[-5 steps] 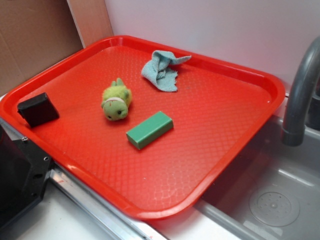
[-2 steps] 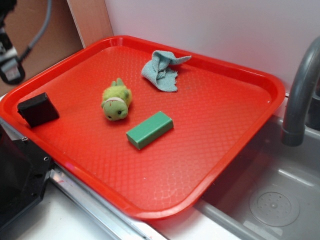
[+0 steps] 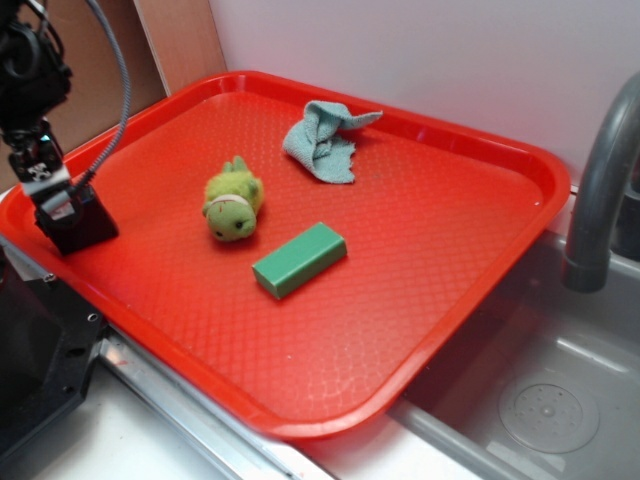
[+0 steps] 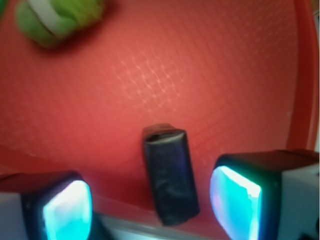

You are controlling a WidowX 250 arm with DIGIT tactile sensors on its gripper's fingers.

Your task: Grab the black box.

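Within the last second the end effector [image 3: 55, 200] had descended into view over the black box [image 4: 170, 175], which lay at the red tray's [image 3: 420, 300] left edge; fingers spread, straddling it, ungrasped.

The WidowX arm [image 3: 25, 60] enters at the exterior view's top-left corner — a black, blocky body of dark housings. A grey cable [image 3: 118, 90] loops down beside it in a long curve. Near its lower end sits a pale grey-white section with small dark markings, too small to read. Through the wrist camera the gripper [image 4: 150, 200] shows 2 fingers [image 4: 235, 197] — black casings with rounded corners, their inner pads glowing bright cyan, with pale grey blocks at the outer edges.
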